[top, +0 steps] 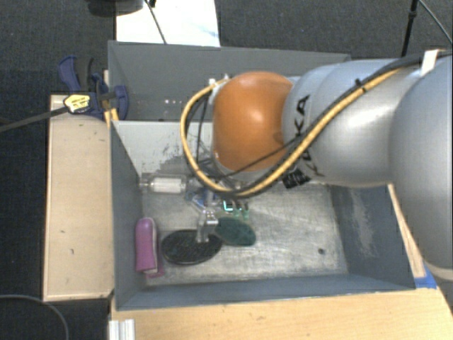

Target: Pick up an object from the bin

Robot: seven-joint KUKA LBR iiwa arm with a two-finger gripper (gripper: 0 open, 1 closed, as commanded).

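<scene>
**While the gripper sits low in the bin, no grasp shows yet**

Though the orange cover [251,122] on the wrist hides much of the tool, the gripper [207,229] can be seen close to the floor of the bin [297,250], left of centre. Its tip is at the upper right edge of a black disc [185,247] that lies flat on the floor. A dark green lump [238,233] lies just beside the tip on the right, touching or nearly touching the disc. Whether the gripper is open or closed cannot be told from this angle, and nothing can be seen clamped in it.

A purple tube [146,244] lies along the left wall, just beside the disc. A clear tube [165,185] lies further back, near the rear slope and apart from the others.

By my reading, this is the reach-and-grasp step: the tool is down among the things, but nothing is raised. The likely target is the disc or the green lump, and I cannot say which.

The next move calls for a firm closing on one thing, then a straight lift clear of the walls. The disc is flat and offers only its rim, so it may slip. The lump looks the easier of the two to grip.
</scene>
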